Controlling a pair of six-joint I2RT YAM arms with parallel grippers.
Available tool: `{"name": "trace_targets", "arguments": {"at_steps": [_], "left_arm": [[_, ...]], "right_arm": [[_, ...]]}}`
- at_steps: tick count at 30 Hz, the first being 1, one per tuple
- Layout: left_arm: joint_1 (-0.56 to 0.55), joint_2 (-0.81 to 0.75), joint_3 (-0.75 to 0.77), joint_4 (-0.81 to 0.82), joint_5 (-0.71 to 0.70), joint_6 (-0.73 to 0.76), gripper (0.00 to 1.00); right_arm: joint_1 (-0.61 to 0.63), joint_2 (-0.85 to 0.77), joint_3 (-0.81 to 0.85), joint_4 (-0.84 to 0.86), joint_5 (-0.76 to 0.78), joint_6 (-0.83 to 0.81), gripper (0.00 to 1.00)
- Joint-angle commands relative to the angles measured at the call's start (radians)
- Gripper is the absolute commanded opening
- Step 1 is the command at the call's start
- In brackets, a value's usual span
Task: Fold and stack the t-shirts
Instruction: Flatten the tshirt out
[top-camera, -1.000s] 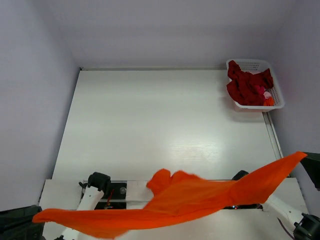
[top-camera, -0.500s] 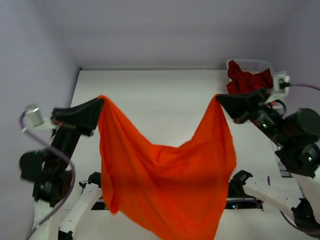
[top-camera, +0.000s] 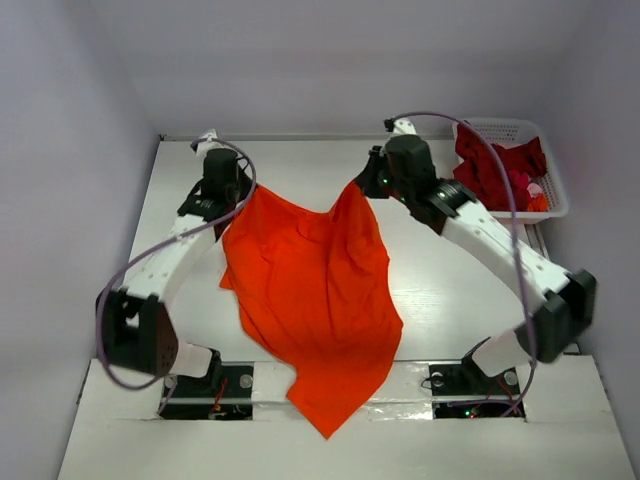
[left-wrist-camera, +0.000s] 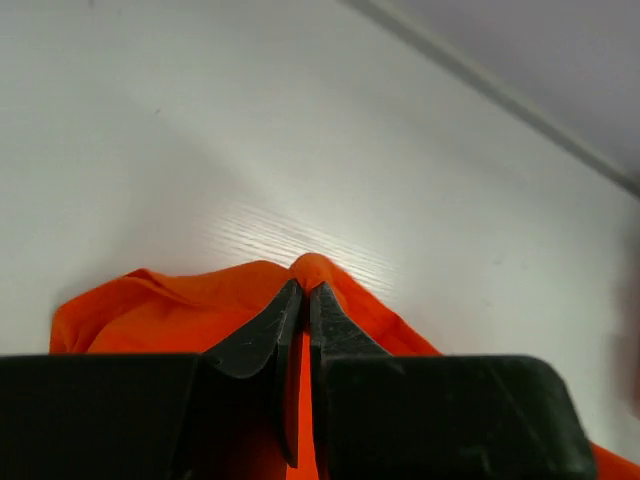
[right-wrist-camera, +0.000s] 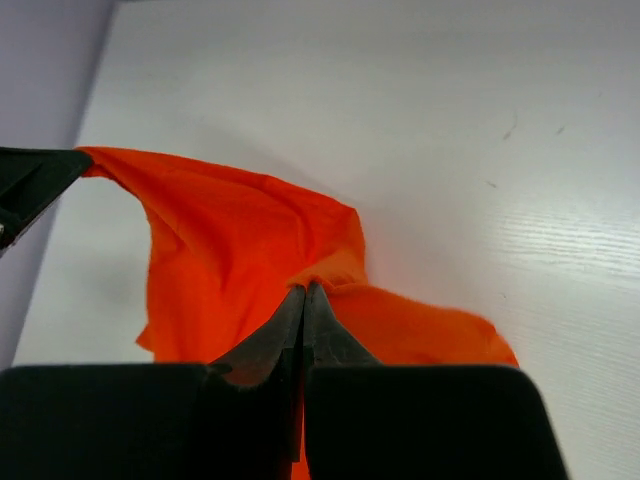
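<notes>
Orange t-shirt (top-camera: 310, 290) lies stretched lengthwise down the middle of the table (top-camera: 460, 290), its far edge pinched at two corners and its near tip trailing over the table's front edge between the arm bases. The left gripper (left-wrist-camera: 303, 285) is clamped tight on one far corner, a small peak of cloth showing just past its tips; the right gripper (right-wrist-camera: 304, 288) is likewise closed on the other corner, with fabric bunched under it. Both are held well above the far half of the table, fairly near each other, so the cloth between them sags in a shallow dip and the body shows soft creases. The dark red t-shirts (top-camera: 490, 170) are heaped in the white basket (top-camera: 500, 125) at the far right corner, not yet handled. The step appears to be spreading the first shirt flat before any fold; next, the corners probably need drawing apart and away from the bases to take out the slack, then setting down and letting go
</notes>
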Motion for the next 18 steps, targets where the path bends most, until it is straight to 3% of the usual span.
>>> {"name": "trace_targets", "arguments": {"at_steps": [1,11,18], "left_arm": [[0.039,0.088,0.097,0.006,-0.062,-0.012,0.00],[0.190,0.301,0.223,-0.018,-0.004,-0.019,0.00],[0.235,0.423,0.353,-0.047,0.038,-0.055,0.00]], "right_arm": [[-0.041,0.104,0.145,-0.040,-0.028,0.062,0.00],[-0.104,0.457,0.587,-0.358,-0.074,0.157,0.00],[-0.182,0.652,0.820,-0.455,-0.143,0.137,0.00]]}}
